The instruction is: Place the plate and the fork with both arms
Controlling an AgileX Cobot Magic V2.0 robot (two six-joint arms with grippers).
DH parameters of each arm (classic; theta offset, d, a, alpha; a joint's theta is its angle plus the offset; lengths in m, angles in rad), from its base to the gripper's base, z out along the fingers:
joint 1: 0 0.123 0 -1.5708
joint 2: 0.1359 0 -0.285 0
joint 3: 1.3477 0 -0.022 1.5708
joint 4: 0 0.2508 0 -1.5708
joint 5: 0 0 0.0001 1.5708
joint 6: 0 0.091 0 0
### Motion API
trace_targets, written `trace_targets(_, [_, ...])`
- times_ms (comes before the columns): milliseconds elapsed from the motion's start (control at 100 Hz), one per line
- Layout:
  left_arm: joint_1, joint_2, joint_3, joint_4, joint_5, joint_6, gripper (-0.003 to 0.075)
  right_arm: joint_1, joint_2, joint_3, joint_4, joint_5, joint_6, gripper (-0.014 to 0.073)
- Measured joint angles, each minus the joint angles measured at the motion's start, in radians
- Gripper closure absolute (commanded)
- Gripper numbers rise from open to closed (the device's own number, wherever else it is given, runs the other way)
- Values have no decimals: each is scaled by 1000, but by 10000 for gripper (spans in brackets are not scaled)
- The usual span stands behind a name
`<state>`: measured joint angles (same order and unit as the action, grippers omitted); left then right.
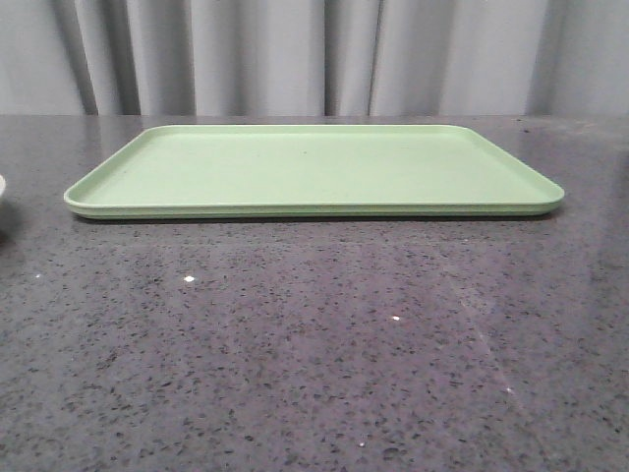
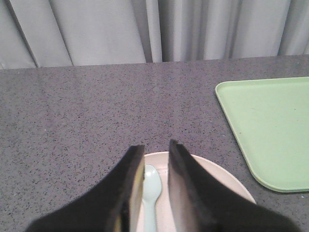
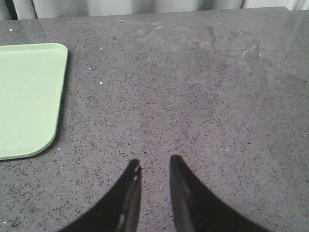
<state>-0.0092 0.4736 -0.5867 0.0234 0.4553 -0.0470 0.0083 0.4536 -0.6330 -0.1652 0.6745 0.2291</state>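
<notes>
The pale pinkish-cream plate (image 2: 223, 178) lies on the dark countertop in the left wrist view, left of the green tray (image 2: 270, 130). My left gripper (image 2: 157, 145) hovers over the plate's far rim with its jaws a little apart and nothing held. A pale blue-green spoon (image 2: 152, 186) lies on the plate and shows in the gap. A thin yellow strip (image 2: 138, 182) shows along one finger's inner edge; I cannot tell if it is the fork. My right gripper (image 3: 153, 162) is open and empty over bare countertop, right of the tray (image 3: 24, 96).
The flat light-green tray (image 1: 314, 167) lies across the far middle of the speckled dark countertop (image 1: 314, 344). A pale sliver at the front view's left edge (image 1: 2, 189) may be the plate. Grey curtains hang behind. Neither gripper shows in the front view.
</notes>
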Motion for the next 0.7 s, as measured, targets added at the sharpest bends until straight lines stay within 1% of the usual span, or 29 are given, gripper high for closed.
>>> trace_targets(50, [0,0,0,0,0,0,320,0,0,0,1,2,0,144])
trace_targets(100, [0,0,0,2,0,0,248,0,0,0,4,9,0,87])
trace_targets(120, [0,0,0,2,0,0,223,0,0,0,4,14,0,77])
trace_targets(170, [0,0,0,2,0,0,190,0,0,0,4,20,0,59])
trace_targets(350, [0,0,0,2,0,0,188,0,0,0,4,23,0,71])
trace_targets(440, [0,5,6,2,-21,0,188,0,0,0,8,23,0,71])
trace_targets(530, [0,14,8,9,-18,0,201,0,0,0,12,23,0,71])
trace_targets(610, [8,30,0,13,15,0,230,0,2,0,14,23,2,71])
trace_targets(700, [32,62,-33,20,84,-11,235,0,11,-1,14,23,2,71])
